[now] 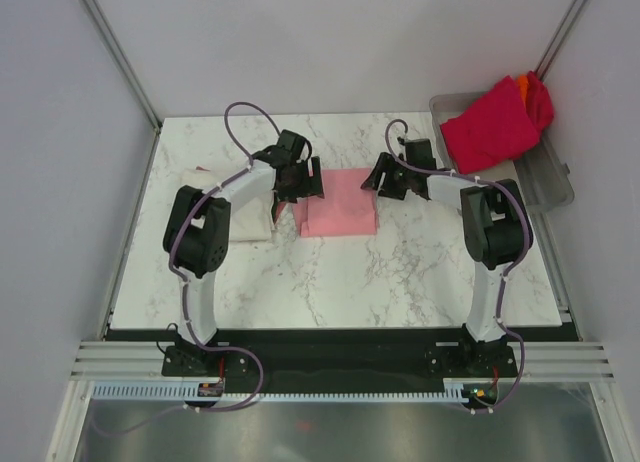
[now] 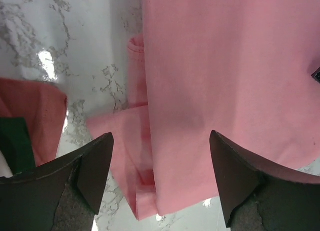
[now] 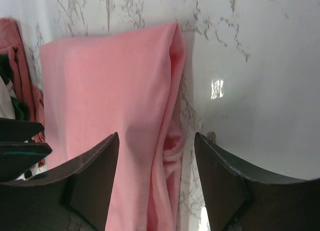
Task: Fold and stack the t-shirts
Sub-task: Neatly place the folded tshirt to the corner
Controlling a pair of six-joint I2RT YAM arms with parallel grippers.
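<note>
- Both pairs of jaws read as spread from the top view: left gripper (image 1: 298, 185) sits over the left edge of the pink t-shirt (image 1: 340, 210), right gripper (image 1: 385, 177) by its far right corner.
- Same view: pink t-shirt lies flat as a folded rectangle at mid-table, on the marble table (image 1: 400, 272), between the two grippers.
- Cream-white t-shirt (image 1: 252, 225) lies just left of the pink one, partly under the left arm.
- Grey tray (image 1: 555, 182) stands at the far right corner. A crimson t-shirt (image 1: 490, 130) is heaped over its rim, with a bit of orange t-shirt (image 1: 521, 82) showing behind.
- Left wrist view: dark fingers (image 2: 90, 166) stand wide apart with nothing pinched. Pink cloth fills the space below them, and a sleeve sticks out from under the folded edge onto the marble.
- At that view's left edge lies a reddish cloth (image 2: 37, 111) with a dark green patch on it; which garment it is, I cannot tell.
- Right wrist view: fingers (image 3: 95, 176) are apart, straddling the pink t-shirt's right edge, where the fold bunches slightly.
- No cloth is clamped there; whether the tips touch the fabric I cannot tell.
- Bare marble lies to the right of that edge.
</note>
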